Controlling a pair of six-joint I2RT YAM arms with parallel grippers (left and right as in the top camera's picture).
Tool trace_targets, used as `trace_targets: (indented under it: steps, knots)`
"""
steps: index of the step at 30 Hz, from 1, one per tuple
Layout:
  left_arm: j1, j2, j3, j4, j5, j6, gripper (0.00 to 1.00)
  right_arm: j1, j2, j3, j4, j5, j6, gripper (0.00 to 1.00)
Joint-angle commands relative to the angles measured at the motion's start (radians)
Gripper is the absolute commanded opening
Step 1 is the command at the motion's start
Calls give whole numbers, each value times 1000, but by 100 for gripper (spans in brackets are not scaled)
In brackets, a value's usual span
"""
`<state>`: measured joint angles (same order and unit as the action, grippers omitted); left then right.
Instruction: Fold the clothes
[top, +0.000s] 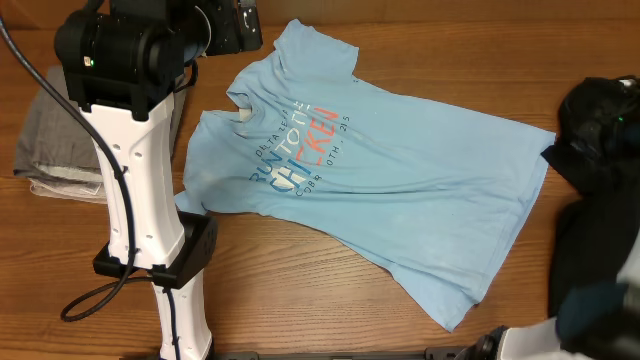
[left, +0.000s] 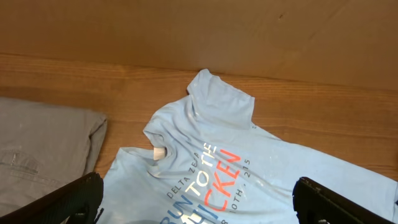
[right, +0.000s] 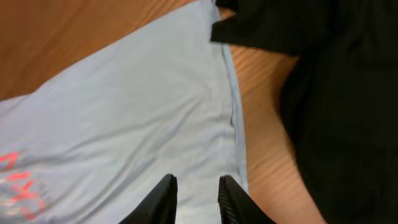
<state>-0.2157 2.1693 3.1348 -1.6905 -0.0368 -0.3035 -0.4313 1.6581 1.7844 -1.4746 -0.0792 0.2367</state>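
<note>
The light blue T-shirt (top: 380, 170) lies spread out, chest up, slanting across the wooden table, its neck at the upper left and its hem at the lower right. White and coral lettering (left: 208, 177) and the white neck label (left: 160, 152) face up. My left gripper (left: 199, 205) hangs open above the chest print, its fingers far apart and nothing between them. Near the hem edge (right: 234, 118), my right gripper (right: 198, 182) stands over the shirt. Its fingers (right: 166, 196) are a narrow gap apart, with only flat cloth showing through the gap.
A folded grey garment (top: 60, 140) lies at the table's left, beside the white left arm (top: 135, 190). Black cloth (right: 336, 93) lies right of the hem and overlaps its corner. Bare wood (top: 300, 290) shows in front of the shirt.
</note>
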Motion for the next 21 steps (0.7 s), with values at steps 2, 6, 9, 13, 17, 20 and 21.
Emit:
trace_targets:
  steps: [2,6,9,13,17,20,21]
  knots:
    - [-1,2,2,1,11,19,100,8,-120,8,-72,-58,6,27]
    - [-1,2,2,1,11,19,100,49,-202,-22,-139,-58,6,27]
    - [-1,2,2,1,11,19,100,88,-266,-69,-139,-57,6,31]
    - [-1,2,2,1,11,19,100,105,-309,-113,-150,-57,6,36]
    - [-1,2,2,1,11,19,100,105,-306,-117,-144,-58,6,100]
    - [-1,2,2,1,11,19,100,105,-305,-117,-144,-58,6,100]
    - [-1,2,2,1,11,19,100,105,-305,-117,-144,-57,6,100]
